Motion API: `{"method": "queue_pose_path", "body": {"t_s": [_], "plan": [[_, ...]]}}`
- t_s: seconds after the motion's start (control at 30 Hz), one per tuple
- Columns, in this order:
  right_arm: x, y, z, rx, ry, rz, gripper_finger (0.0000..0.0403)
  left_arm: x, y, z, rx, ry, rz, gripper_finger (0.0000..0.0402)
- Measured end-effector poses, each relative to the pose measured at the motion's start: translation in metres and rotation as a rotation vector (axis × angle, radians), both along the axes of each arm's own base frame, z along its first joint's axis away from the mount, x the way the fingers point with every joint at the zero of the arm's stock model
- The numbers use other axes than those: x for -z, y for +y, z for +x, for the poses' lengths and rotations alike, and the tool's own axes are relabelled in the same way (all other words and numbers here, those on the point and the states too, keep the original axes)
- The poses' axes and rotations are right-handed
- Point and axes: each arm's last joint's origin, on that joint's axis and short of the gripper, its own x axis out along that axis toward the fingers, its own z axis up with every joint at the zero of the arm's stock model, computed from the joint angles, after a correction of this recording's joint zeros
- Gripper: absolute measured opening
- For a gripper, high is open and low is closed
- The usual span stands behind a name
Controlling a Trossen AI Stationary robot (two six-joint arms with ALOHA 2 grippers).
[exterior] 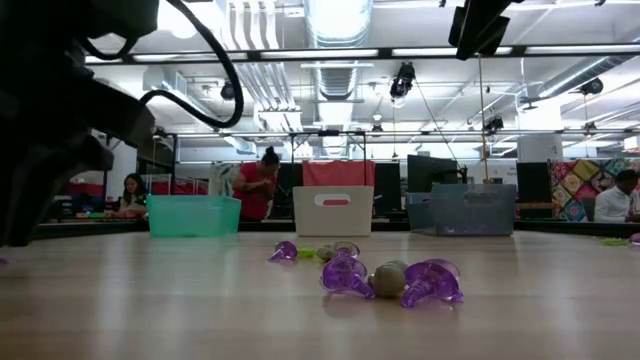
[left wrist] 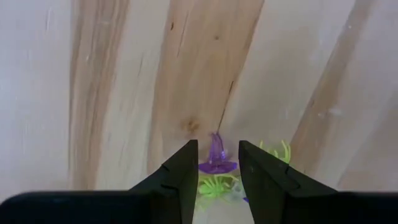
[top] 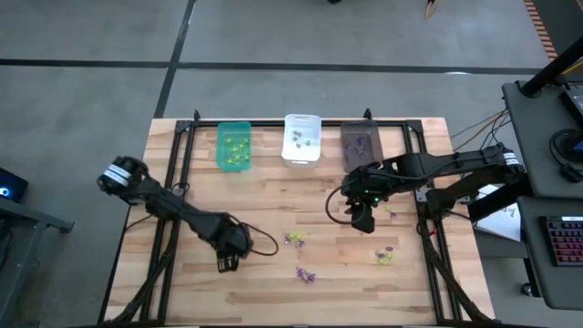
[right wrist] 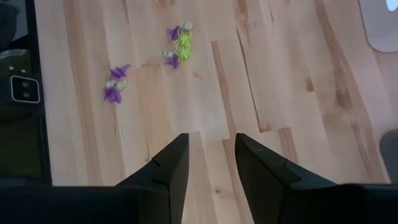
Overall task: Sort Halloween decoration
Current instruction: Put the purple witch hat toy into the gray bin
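Note:
Small spiky trinkets lie in loose clusters on the wooden table: one (top: 293, 239) at the middle, one (top: 305, 273) nearer the front, one (top: 384, 255) to the right. My left gripper (top: 228, 260) stands open, pointing down, left of the middle cluster. Its wrist view shows a purple hat-shaped trinket (left wrist: 217, 160) and yellow-green spiders (left wrist: 214, 185) on the table beyond its open fingers (left wrist: 217, 146). My right gripper (top: 362, 219) hangs open and empty above the table's right half, its fingers (right wrist: 211, 138) over bare wood. The low view shows purple and greyish trinkets (exterior: 388, 280).
Three bins stand in a row at the far edge: green (top: 234, 146), white (top: 301, 137) and dark grey (top: 360, 143), each with small pieces inside. A black frame (top: 182, 137) edges the table. People show in the room beyond (exterior: 262, 180).

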Motion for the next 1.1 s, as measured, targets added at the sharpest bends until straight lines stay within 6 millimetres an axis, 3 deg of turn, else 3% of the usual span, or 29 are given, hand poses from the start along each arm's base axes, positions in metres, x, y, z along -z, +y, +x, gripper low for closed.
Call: {"method": "queue_pose_path", "body": {"t_s": [0.17, 0.53, 0.8, 1.0, 1.1], "plan": [[0.0, 0.0, 0.0, 0.007, 0.0, 0.004, 0.0123, 0.006, -0.009, -0.002, -0.015, 0.026, 0.02, 0.0098], [-0.003, 0.001, 0.004, -0.002, -0.054, 0.005, 0.0123, 0.017, -0.009, -0.004, -0.013, 0.058, 0.073, 0.0094], [-0.003, 0.001, 0.005, -0.005, -0.059, 0.003, 0.0123, 0.017, -0.008, -0.004, 0.0, 0.038, 0.111, 0.0015], [-0.003, 0.001, 0.005, -0.034, -0.07, -0.016, 0.0123, 0.01, -0.007, -0.001, 0.05, -0.033, 0.163, 0.0008], [-0.002, 0.002, 0.008, -0.062, -0.108, -0.052, 0.0123, -0.003, -0.008, 0.004, 0.082, -0.153, 0.194, 0.0002]]}}
